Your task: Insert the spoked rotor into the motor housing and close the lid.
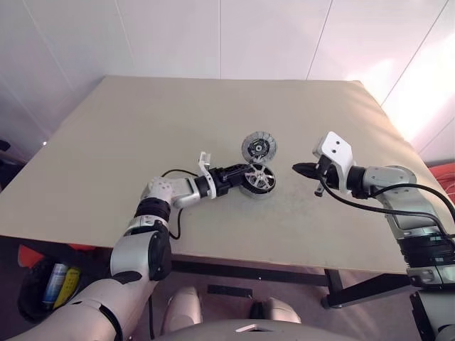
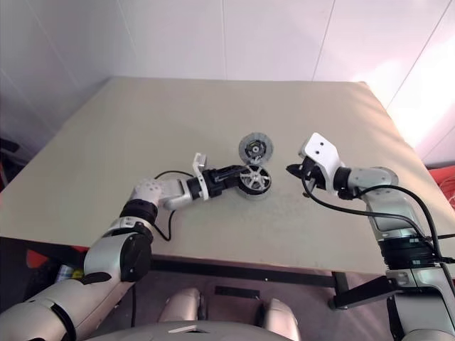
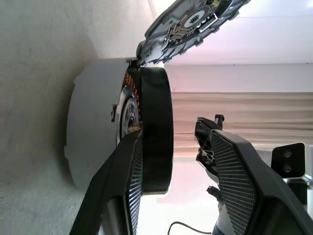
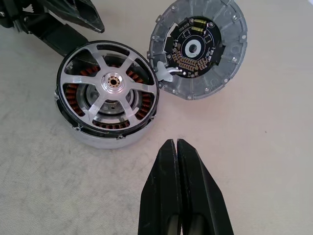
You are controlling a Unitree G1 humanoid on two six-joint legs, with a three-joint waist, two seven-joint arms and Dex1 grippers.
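Your left claw [image 1: 244,177] reaches in low over the table [image 1: 106,142] from the near left, and its fingers [image 3: 234,176] stand apart. In the left wrist view one finger lies against the black rim of the wheel [image 4: 106,88], while the other stands clear of it with a gap between, so you have no clamp on the wheel. The wheel sits in the top of the grey cup [image 4: 115,139], not fully down: its rim stands proud of the cup's edge and looks slightly tilted, with the copper-brown windings showing through the spokes and in the gap at the edge.

The cup rests on the table near its middle, right at the tips of your left claw.

Your right claw [image 1: 304,169] hovers to the right of the cup, well apart from it, pointing toward it and slightly down. Its two fingers [image 4: 193,196] are pressed together with nothing between them.

Just beyond the cup, on the far side from you, the lid [image 1: 259,147] stands swung open. It is joined to the cup's far edge, and its inner face, with pale segments around a dark centre, is turned up and toward you.
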